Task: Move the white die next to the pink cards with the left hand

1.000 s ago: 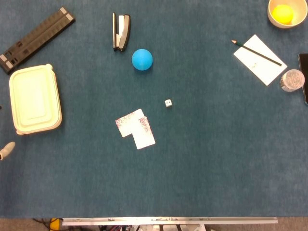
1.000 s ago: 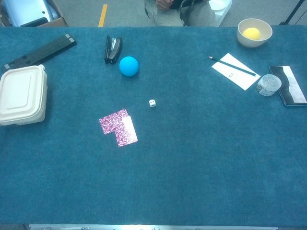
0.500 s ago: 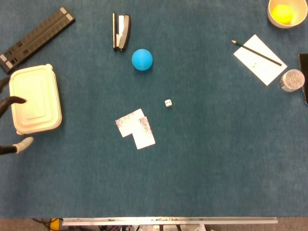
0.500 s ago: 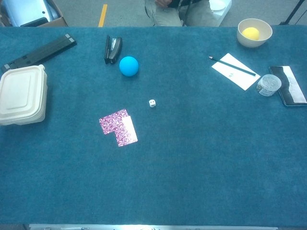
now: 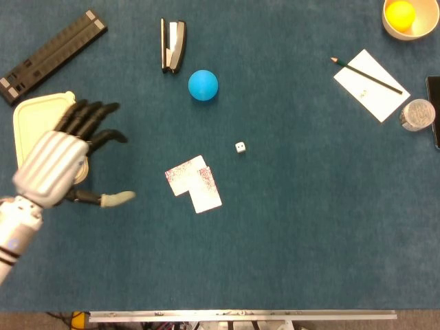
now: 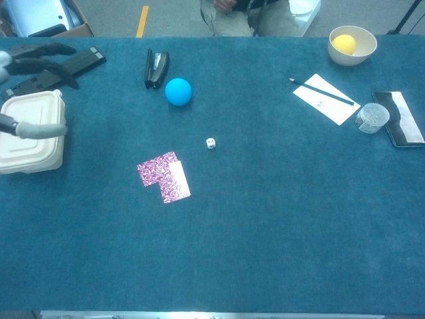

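The left hand (image 5: 58, 159) hangs over the left side of the blue table (image 5: 309, 227), above the edge of a cream lidded box (image 5: 31, 127); its dark fingers (image 5: 89, 117) are spread apart and the pale-tipped thumb (image 5: 113, 200) sticks out toward the middle, with nothing held. In the chest view only the fingertips and thumb of this hand (image 6: 26, 86) show at the left border. The white die (image 5: 240, 146) sits on the cloth near the centre, apart from the hand. The pink cards (image 5: 194, 183), two overlapping, lie near the die, below and to its left, not touching it. A blue ball (image 5: 203, 85) and a stapler (image 5: 172, 45) lie further up the table. The right hand shows in neither view
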### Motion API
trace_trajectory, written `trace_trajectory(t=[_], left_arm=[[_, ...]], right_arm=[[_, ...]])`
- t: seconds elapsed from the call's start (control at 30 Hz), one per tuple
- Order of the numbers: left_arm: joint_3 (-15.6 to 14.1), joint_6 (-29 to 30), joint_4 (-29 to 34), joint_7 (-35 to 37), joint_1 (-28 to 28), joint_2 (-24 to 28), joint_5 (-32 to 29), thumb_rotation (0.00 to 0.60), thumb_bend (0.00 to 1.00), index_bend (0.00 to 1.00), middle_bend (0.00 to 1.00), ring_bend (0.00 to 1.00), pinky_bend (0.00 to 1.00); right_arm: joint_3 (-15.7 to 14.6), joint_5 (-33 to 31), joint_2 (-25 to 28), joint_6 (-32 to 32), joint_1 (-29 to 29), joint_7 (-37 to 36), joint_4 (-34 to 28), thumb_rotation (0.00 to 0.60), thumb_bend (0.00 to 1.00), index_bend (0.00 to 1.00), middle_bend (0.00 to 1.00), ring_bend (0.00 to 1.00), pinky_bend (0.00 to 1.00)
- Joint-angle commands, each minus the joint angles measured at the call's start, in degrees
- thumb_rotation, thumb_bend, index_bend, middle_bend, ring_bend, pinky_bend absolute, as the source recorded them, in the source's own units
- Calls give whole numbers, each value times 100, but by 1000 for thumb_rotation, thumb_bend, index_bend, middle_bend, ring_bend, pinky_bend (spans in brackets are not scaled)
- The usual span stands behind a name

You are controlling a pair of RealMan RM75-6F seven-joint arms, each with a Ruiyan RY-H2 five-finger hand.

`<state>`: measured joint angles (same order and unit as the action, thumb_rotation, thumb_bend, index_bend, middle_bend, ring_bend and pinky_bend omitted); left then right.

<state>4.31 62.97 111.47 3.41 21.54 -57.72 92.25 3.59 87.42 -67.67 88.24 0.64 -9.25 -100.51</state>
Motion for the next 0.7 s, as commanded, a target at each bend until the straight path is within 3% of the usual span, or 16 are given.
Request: trace_trajectory(t=[0.03,0.17,0.4,0.7], left_arm=[[105,-416,34,-80,370,-234,-187,118,25,280,41,0,0],[146,-766,-50,-93,677,-489,-313,54,24,275,41,0,0],[264,-1395,-311,-311,1207,-1093,-894,8,25,270,39,0,0],[387,-1647,-752,-780,1616,-1730,-1695,1,25,270,38,0,0]], right_arm=[[5,25,-16,-13,-26,1,-12,600,288,253,211,58,63],[-2,31,-46,-42,-53,7,-14,600,287,253,211,57,63],[-50,32,-88,-37,-37,2,-9,600,288,253,211,57,63],[-66,50,-49,2,-25,40,-33,600,288,253,211,57,63]])
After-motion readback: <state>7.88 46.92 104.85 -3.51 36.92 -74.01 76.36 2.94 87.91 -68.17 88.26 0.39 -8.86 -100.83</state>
